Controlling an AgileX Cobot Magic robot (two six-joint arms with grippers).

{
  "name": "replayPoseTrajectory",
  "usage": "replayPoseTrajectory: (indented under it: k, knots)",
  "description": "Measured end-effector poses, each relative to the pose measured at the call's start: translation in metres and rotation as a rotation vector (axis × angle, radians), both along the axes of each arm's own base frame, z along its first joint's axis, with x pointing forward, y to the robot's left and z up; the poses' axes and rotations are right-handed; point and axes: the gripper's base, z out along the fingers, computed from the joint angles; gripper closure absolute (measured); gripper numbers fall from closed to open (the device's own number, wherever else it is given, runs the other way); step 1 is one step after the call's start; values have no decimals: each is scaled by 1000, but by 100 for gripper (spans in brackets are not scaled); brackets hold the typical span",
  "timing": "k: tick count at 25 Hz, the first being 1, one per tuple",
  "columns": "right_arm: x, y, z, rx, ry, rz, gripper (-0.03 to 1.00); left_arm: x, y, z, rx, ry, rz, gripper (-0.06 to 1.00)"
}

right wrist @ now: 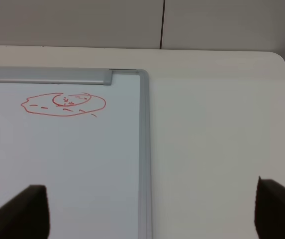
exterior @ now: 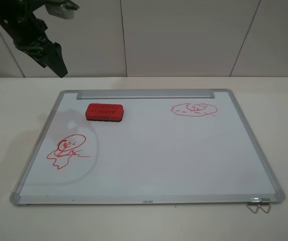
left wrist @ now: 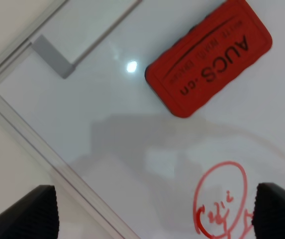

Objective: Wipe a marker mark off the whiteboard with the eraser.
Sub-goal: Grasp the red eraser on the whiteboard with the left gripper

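The whiteboard (exterior: 159, 155) lies flat on the table. On its near-left part is the marker mark (exterior: 69, 150), a red round-headed figure with a squiggly body, partly seen in the left wrist view (left wrist: 222, 201). The red eraser (exterior: 103, 111) rests on the board near the far-left corner, lettering up (left wrist: 209, 57). My left gripper (exterior: 58, 65) hangs high above the board's far-left corner, open and empty (left wrist: 154, 214), with both eraser and mark below it. My right gripper (right wrist: 152, 211) is open and empty up beyond the board's near side, in line with its right edge; the exterior view does not show it.
A wider oval red scribble (exterior: 194, 109) with dashes sits at the far right of the board (right wrist: 62, 104). The silver tray strip (exterior: 146, 94) runs along the far edge. A metal clip (exterior: 258, 205) sticks out at the near-right corner. Pale tabletop (right wrist: 217, 149) surrounds the board.
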Motion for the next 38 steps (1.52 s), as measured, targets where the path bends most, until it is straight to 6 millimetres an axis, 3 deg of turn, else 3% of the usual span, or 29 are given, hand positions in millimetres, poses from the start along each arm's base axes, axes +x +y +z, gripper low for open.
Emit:
replayPoseTrajectory:
  k: [4,9,16,17,19,26,32,38]
  knots:
    - [0,0,0,0,0,0,26,16,-18,-26,35,11,-108,17]
    - [0,0,0,0,0,0,26,19,-59,-46,127,-63,-327,17]
    - [0,0,0,0,0,0,26,4,-123,-77,242,-70,-559,17]
    - [0,0,0,0,0,0,26,4,-123,-77,242,-70,-559,17]
    - [0,0,0,0,0,0,26,-5,-142,-91,316,-57,-683,17]
    - [0,0,0,0,0,0,26,-2,-139,-104,365,-54,-821,17]
    - [0,0,0,0,0,0,26,2,-129,-104,260,-22,-749,17]
    - [0,0,0,0,0,0,26,7,-134,-102,201,-97,-706,17]
